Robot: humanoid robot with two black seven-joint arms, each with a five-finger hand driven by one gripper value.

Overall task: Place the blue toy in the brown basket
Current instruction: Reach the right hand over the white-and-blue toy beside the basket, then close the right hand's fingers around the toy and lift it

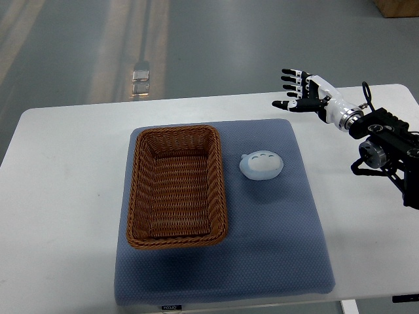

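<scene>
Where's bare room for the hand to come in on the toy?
Bare mat lies right of and in front of the toy, toward the right hand. It is tight only on the toy's left, beside the basket.

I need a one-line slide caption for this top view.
Open right hand hovers beyond pale blue round toy, which lies beside the empty brown wicker basket on a blue mat.

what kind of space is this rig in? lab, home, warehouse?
Most likely a lab or test bay, not a home. A plain white table stands on a bare grey floor, and on it a blue mat holds just a basket and a toy, set up for the right hand.
</scene>
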